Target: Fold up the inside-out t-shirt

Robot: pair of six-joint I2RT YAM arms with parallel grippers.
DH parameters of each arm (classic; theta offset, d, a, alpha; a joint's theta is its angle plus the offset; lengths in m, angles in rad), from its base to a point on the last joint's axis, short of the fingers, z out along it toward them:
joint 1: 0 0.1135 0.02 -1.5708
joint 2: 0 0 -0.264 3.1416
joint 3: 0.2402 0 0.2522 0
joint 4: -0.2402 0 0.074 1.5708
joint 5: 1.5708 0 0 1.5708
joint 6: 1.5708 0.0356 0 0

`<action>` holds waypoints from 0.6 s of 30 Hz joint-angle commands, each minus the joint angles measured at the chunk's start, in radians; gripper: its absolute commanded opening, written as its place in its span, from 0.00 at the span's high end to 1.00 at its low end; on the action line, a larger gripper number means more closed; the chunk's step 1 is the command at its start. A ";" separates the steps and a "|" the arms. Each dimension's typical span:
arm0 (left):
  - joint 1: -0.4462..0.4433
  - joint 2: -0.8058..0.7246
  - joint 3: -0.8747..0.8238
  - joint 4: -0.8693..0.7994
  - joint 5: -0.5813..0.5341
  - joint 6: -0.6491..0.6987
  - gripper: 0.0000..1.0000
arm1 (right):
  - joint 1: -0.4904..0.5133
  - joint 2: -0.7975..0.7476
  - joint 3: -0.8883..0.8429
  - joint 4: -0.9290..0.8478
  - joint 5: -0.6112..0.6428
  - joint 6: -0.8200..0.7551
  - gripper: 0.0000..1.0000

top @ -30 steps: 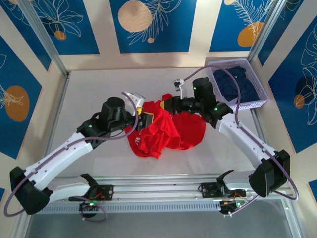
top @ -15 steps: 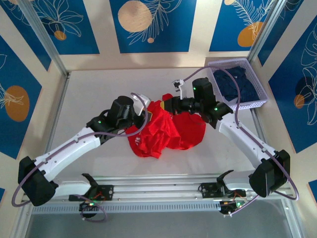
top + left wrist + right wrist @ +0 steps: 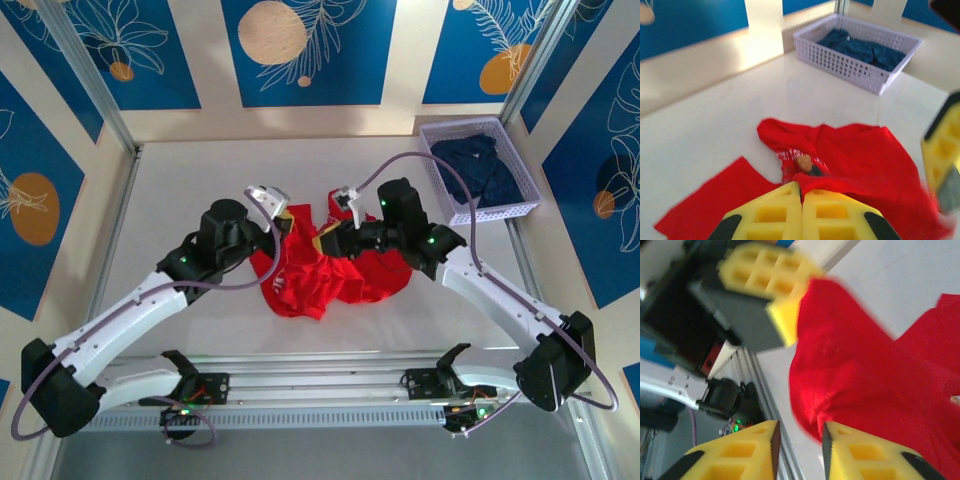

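The bright red soft cloth t-shirt lies bunched on the white table, between the two arms. The left end effector is clenched on a fold of it. The right end effector has its fingers slightly parted with cloth at the gap; whether it grips cannot be told.

Hazards:
- The end effectors work close together and may collide
- An unsecured right grip would let the cloth slip during spreading, leaving the garment crumpled
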 commanded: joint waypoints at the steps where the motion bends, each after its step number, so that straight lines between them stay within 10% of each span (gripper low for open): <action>1: 0.026 -0.024 -0.024 0.115 0.058 0.078 1.00 | 0.009 -0.055 0.008 -0.041 -0.019 -0.137 0.64; 18: 0.043 -0.009 0.032 0.017 0.214 -0.029 1.00 | 0.094 0.025 0.055 0.048 0.173 -0.377 0.57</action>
